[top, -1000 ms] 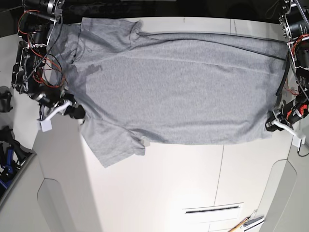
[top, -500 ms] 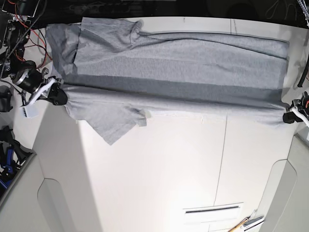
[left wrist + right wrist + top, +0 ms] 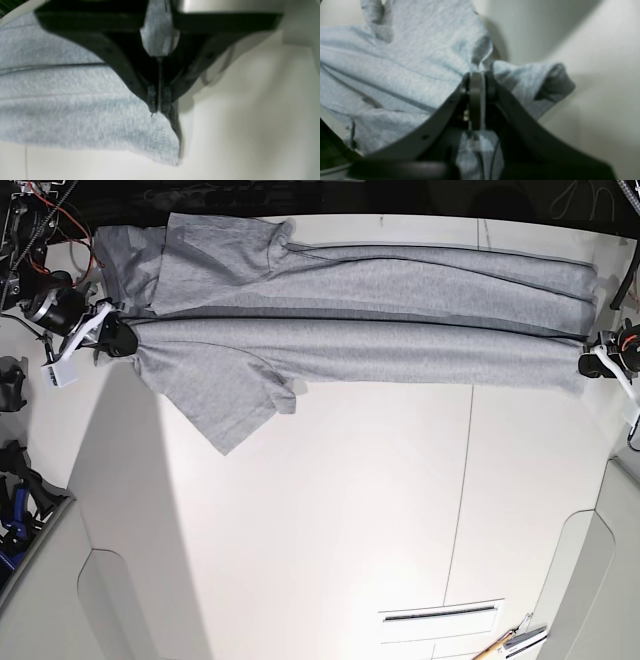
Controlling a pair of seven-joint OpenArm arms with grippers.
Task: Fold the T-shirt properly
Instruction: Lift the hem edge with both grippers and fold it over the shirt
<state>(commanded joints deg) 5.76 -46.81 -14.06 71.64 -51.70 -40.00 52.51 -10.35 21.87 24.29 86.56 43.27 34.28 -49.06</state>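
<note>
Heather-grey T-shirt, soft marled knit, stretched as a long band along the far edge of the white table, one sleeve drooping near the left corner. Clamped at both ends: left gripper on a stitched hem corner, right gripper on bunched cloth, visible from the base and the wrists. Front fold now farther back than half a second ago.

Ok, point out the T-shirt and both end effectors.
T-shirt (image 3: 380, 340): base view, middle of the lifted fold.
Left end effector (image 3: 598, 361): base view, fingertips pinching the hem corner.
Right end effector (image 3: 118, 338): base view, fingertips at the shoulder.
</note>
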